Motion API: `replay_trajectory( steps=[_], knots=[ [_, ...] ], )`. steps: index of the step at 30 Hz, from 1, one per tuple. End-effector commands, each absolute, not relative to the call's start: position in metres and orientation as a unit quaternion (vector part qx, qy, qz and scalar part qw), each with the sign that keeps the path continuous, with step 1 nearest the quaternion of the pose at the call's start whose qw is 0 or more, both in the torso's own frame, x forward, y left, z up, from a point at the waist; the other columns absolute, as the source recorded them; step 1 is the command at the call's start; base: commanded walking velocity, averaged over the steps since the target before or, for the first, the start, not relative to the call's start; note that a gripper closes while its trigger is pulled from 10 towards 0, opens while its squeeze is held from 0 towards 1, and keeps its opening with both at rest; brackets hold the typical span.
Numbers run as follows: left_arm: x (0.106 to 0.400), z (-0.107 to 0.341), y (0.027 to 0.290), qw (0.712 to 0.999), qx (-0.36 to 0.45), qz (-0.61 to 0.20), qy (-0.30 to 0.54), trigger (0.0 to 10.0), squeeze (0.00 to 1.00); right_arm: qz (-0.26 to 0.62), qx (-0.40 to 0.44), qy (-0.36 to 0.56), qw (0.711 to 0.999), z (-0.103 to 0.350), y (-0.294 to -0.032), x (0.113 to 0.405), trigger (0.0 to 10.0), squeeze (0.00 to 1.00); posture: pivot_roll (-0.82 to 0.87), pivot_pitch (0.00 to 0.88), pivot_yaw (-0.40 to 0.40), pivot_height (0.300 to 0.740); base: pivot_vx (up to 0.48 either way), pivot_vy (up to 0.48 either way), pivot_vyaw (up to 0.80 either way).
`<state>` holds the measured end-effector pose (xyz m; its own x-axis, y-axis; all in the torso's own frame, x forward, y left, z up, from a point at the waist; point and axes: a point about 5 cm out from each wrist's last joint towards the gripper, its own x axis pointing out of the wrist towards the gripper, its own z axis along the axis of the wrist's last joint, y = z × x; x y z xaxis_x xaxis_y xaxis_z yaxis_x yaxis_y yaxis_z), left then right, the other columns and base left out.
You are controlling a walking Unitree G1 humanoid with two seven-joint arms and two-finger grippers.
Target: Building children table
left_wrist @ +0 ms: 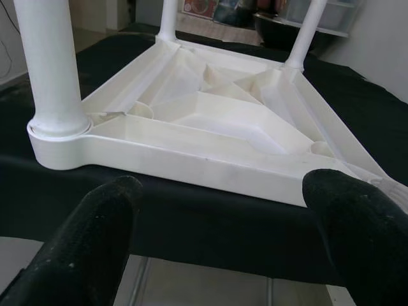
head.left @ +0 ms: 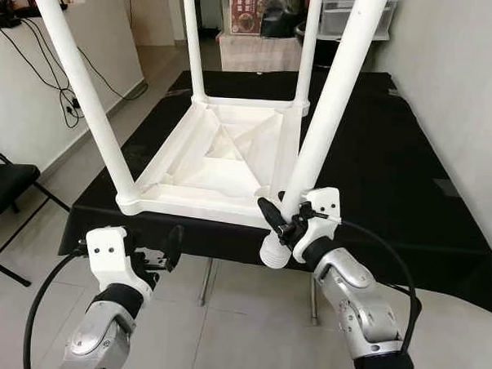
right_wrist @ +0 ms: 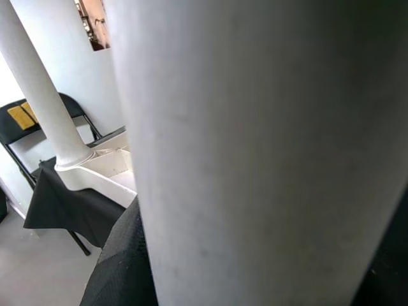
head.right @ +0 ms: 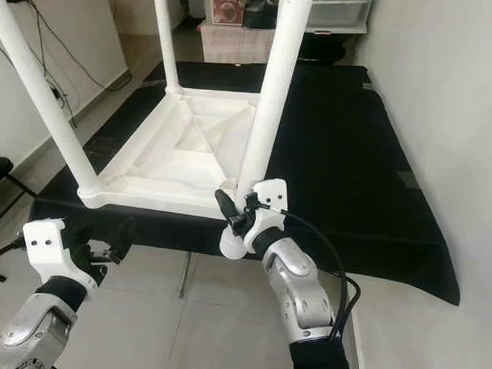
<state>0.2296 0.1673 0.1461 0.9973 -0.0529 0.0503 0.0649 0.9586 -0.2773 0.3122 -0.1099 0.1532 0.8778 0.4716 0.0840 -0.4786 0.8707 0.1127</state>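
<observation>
Right gripper (head.left: 287,221) clamps loose table leg (head.left: 331,115), tilted; left gripper (head.left: 163,250) wide, low.

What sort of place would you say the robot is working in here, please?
Probably a room in a home: pale tiled floor, a black folding chair by the white wall, and stacked household boxes behind the black-draped table.

— Place type? Home or lab?
— Home, a plain room. Tiled floor (head.left: 239,331), white walls (head.left: 446,87), cables (head.left: 51,70) trailing down the left wall.
— Furniture?
— Black folding chair (head.left: 5,194) at left, table draped in black cloth (head.left: 393,175), storage drawers (head.left: 351,13) and boxes (head.left: 247,13) at the back.
</observation>
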Motion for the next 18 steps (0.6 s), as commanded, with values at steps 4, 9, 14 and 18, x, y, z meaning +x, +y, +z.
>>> replay_trajectory(
  steps=[4,9,14,18],
  knots=[
    [0.2301,0.1416,0.1684,0.99,-0.139,-0.029,-0.013,10.0,0.0,0.257,0.068,-0.03,0.963,0.1552,-0.1052,0.313,10.0,0.0,-0.03,0.036,0.056,0.74,0.0,0.0,0.0],
    [0.2303,0.1442,0.1617,0.994,-0.094,-0.053,-0.012,10.0,0.0,0.265,0.069,-0.038,0.961,0.1581,-0.1053,0.3127,10.0,0.0,-0.03,0.028,0.059,0.74,0.0,0.0,0.0],
    [0.2319,0.145,0.1592,0.996,-0.069,-0.061,-0.012,10.0,0.0,0.265,0.071,-0.041,0.961,0.1598,-0.1058,0.3132,10.0,0.0,-0.03,0.026,0.059,0.74,0.0,0.0,0.0],
    [0.2322,0.1446,0.1588,0.996,-0.066,-0.064,-0.01,10.0,0.0,0.267,0.053,-0.05,0.961,0.1627,-0.1073,0.3139,10.0,0.0,-0.03,0.019,0.059,0.74,0.0,0.0,0.68]
  ],
)
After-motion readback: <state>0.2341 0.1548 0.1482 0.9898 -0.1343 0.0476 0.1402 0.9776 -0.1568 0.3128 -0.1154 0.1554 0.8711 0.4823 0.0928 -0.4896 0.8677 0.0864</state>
